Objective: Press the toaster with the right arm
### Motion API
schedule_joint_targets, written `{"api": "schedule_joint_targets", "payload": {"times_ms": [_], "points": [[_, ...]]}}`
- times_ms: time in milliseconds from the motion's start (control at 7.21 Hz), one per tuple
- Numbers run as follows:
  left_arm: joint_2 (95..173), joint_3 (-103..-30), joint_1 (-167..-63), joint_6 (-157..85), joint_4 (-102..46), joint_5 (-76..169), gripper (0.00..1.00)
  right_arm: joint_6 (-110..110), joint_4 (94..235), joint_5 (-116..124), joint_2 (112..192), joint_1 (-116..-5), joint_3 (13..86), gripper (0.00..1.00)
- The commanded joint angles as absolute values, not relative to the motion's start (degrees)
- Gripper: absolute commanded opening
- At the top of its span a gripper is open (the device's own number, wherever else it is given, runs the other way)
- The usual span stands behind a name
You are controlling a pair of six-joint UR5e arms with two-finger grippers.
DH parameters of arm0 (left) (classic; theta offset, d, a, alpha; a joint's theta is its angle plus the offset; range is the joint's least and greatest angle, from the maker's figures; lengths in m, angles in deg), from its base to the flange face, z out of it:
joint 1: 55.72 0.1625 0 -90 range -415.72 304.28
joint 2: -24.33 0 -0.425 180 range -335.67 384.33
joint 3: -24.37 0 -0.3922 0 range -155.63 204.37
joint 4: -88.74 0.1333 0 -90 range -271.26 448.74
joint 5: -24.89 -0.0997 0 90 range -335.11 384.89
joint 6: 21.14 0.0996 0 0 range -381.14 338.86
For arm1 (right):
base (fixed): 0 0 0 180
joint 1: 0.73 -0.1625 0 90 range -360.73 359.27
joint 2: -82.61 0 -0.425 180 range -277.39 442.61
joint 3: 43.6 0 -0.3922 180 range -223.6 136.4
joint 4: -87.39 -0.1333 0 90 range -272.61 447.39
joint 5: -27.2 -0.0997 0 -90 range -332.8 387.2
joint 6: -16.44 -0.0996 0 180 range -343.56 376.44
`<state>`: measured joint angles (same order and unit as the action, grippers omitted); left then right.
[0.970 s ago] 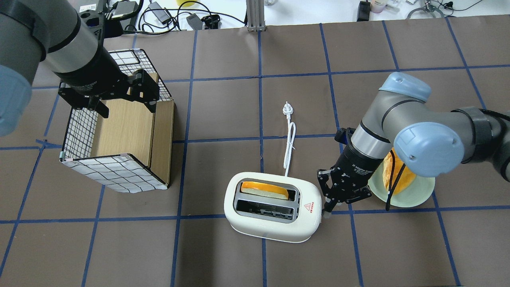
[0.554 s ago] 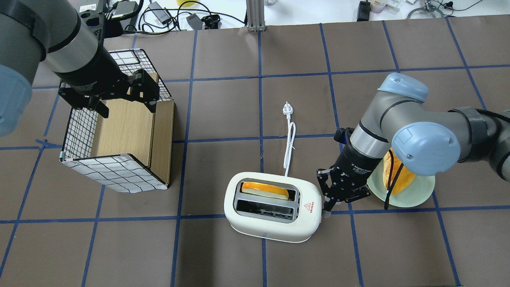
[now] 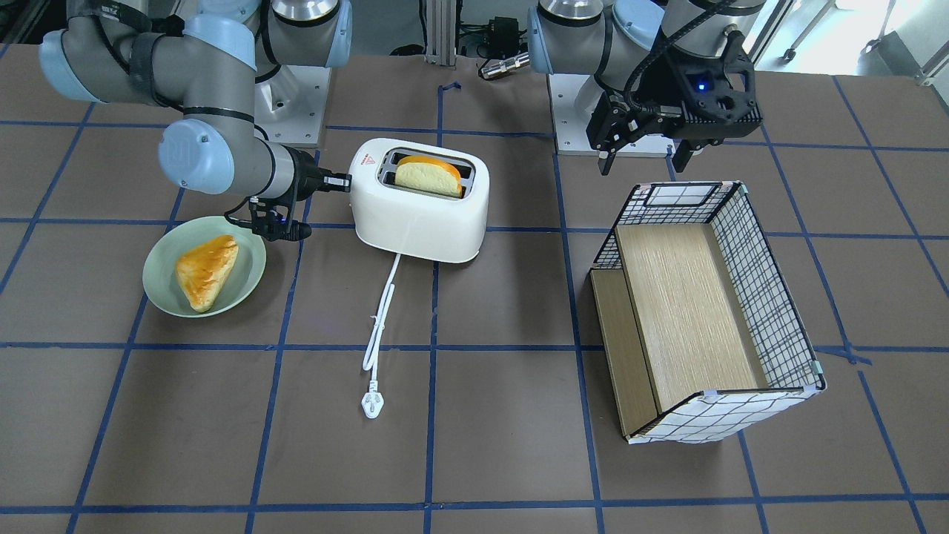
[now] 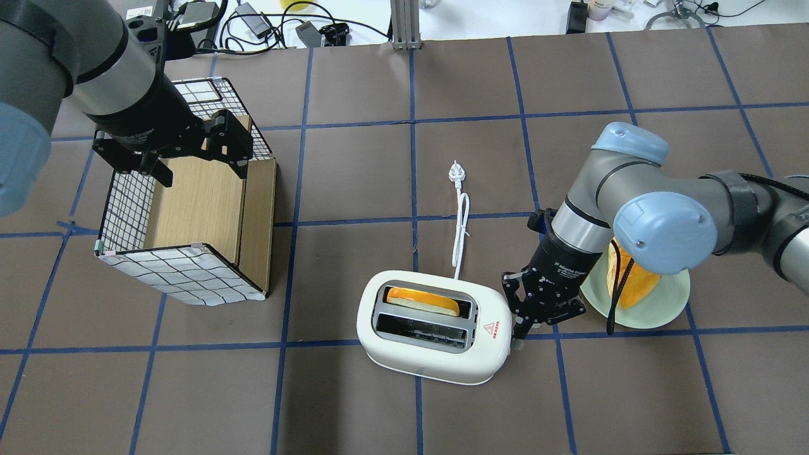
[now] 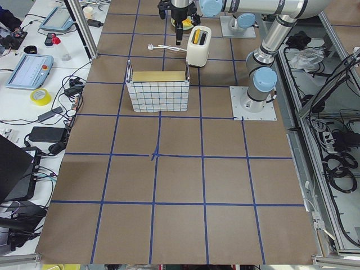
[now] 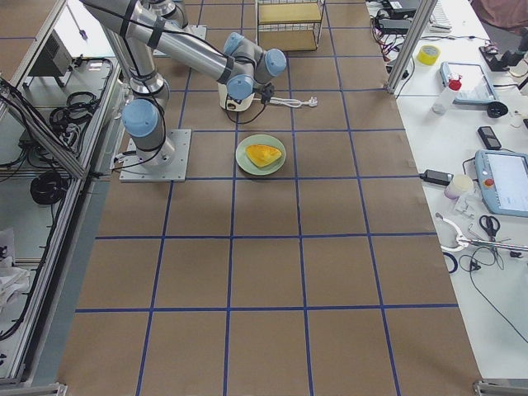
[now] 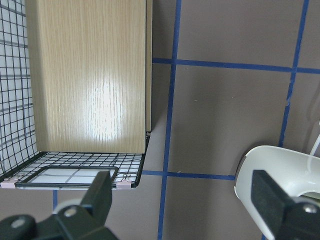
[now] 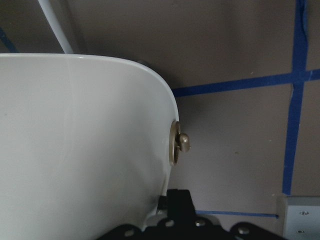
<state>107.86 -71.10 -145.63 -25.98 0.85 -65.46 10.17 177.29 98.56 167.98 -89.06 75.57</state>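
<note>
The white toaster (image 4: 433, 325) stands near the table's front middle, with a slice of bread (image 4: 422, 300) in its far slot and a red triangle mark on top. It also shows in the front view (image 3: 419, 200) and fills the right wrist view (image 8: 75, 150). My right gripper (image 4: 518, 330) is shut, its tip against the toaster's right end at the side lever (image 4: 517, 344). In the front view the right gripper (image 3: 337, 182) touches that end. My left gripper (image 4: 199, 165) is open and empty above the grid-patterned box (image 4: 189, 234).
The toaster's white cord (image 4: 461, 221) runs away from the robot to its plug (image 4: 454, 174). A pale green plate (image 3: 159, 297) with a golden pastry (image 3: 206, 271) sits just right of the right gripper, under the arm. A brass knob (image 8: 182, 142) sits on the toaster's end.
The right arm's elbow has shifted a little to the left, and the gripper has stayed at the toaster's right end. The left arm has not moved.
</note>
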Motion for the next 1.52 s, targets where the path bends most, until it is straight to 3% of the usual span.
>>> {"api": "schedule_joint_targets", "payload": {"times_ms": [0, 832, 1386], "points": [[107.83, -71.08, -145.63, -25.98, 0.85, -65.46, 1.00, 10.20, 177.74, 98.65, 166.90, -89.06, 75.58, 0.00], [107.92, -71.08, -145.63, -25.98, 0.85, -65.46, 1.00, 5.13, 178.01, 99.44, 166.27, -88.80, 73.05, 0.00], [107.83, -71.08, -145.63, -25.98, 0.85, -65.46, 1.00, -0.43, 159.86, 100.41, 168.39, -88.97, 51.12, 0.09]]}}
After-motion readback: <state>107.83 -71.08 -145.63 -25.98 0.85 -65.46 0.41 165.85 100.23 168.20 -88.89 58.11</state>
